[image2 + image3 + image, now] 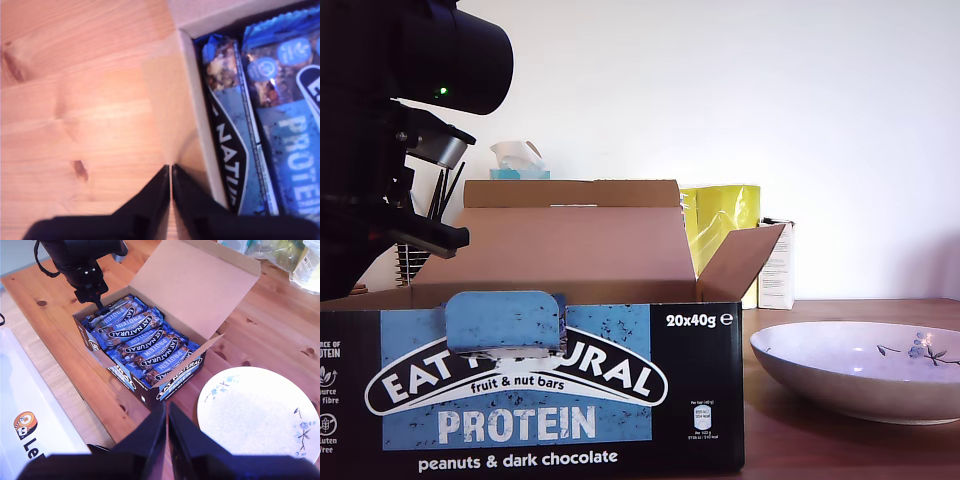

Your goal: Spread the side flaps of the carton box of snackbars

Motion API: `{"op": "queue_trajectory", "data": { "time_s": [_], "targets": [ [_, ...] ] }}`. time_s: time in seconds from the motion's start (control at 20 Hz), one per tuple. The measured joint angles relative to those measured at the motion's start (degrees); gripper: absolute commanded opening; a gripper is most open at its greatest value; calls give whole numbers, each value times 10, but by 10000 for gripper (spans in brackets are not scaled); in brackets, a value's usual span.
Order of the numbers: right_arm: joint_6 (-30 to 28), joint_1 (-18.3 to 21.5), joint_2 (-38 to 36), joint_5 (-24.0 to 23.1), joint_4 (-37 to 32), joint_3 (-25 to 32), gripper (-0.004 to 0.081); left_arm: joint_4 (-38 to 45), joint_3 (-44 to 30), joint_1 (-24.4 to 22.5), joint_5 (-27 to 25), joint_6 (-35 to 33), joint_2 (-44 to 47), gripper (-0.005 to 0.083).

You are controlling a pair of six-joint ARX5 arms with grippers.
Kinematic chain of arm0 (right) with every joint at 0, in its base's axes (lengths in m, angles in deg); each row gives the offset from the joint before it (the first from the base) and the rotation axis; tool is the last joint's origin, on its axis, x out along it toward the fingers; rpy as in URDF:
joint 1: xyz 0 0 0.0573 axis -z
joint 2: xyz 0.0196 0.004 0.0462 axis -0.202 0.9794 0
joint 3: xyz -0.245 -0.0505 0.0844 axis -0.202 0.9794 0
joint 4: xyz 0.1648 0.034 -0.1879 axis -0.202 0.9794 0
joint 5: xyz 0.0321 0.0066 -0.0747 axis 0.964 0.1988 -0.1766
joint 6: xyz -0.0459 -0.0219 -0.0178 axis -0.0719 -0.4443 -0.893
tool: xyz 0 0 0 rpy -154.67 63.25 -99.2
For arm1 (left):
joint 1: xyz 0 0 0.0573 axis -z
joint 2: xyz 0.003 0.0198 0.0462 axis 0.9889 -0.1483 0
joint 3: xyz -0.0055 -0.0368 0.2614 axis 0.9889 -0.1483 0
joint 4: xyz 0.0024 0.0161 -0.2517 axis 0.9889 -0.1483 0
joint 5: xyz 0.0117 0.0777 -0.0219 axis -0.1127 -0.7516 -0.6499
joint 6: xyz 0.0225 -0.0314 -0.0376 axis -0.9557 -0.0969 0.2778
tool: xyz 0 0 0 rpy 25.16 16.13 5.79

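Flaps first: the carton box [150,357] sits on the wooden table [55,305] with its wide lid panel [197,287] raised. In the exterior view one side flap [738,262] already angles outward at the box's right end; it shows in my second wrist view as well [212,344]. The other side flap [172,100] is at the opposite end, on the exterior view's left, directly beneath my first gripper [170,172]. That gripper's jaws are pressed together, with nothing visibly between them, tips just at the flap's brown surface; whether they touch it I cannot tell. The flap runs along the box's short end wall, so spreading it means pushing away from the bars, towards bare table. My first gripper is clearly the nearer tool.

My second gripper [166,410] hovers well apart, above the near corner of the box, jaws likewise closed and empty.

Inside the box lie rows of blue snack bars [145,340], packed side by side and filling it. A floral plate [260,415] rests empty near the box on the exterior view's right. Behind the lid stand a yellow packet [720,220] and a slim white carton [777,265].
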Motion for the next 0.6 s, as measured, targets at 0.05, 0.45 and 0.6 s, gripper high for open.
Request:
{"op": "queue_trajectory", "data": {
  "time_s": [0.05, 0.45, 0.6],
  "targets": [
    [0, 0, 0, 0, 0, 0, -13, -1, 0, 0, 0, -2, 2, -20],
    [37, 0, 38, 28, -28, 0, -13, 14, -6, 3, 32, -35, 202, -20],
    [67, 0, 41, 29, -69, 0, -13, 58, -7, 3, 64, -70, 241, -20]
  ]
}}
